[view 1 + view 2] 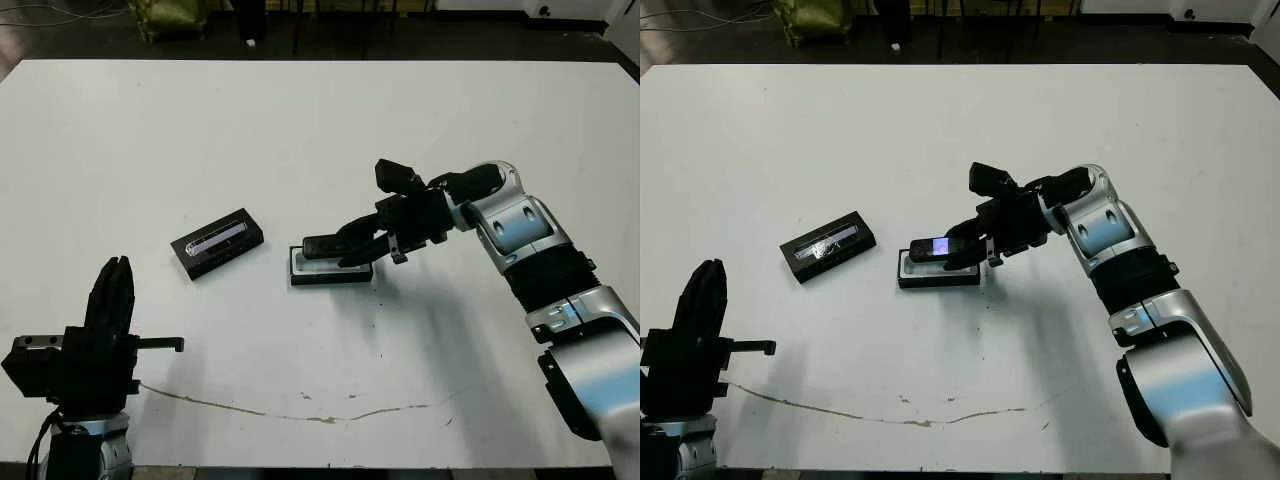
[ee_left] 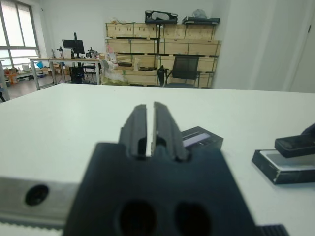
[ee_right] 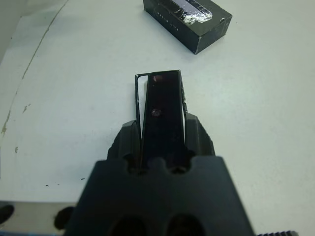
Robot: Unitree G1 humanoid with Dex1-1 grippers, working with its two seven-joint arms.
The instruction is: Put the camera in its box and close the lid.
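The box (image 1: 330, 268) sat near the middle of the table (image 1: 300, 130). The lid (image 1: 217, 243) lay apart to its left. The camera (image 1: 940, 247) hung just over the box, clamped in the right gripper (image 1: 350, 245). The left gripper (image 1: 112, 300) stood at the near left edge.

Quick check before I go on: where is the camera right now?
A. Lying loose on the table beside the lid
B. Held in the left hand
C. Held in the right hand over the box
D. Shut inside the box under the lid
C: the right hand grips the camera just above the box; the lid lies apart on the table.
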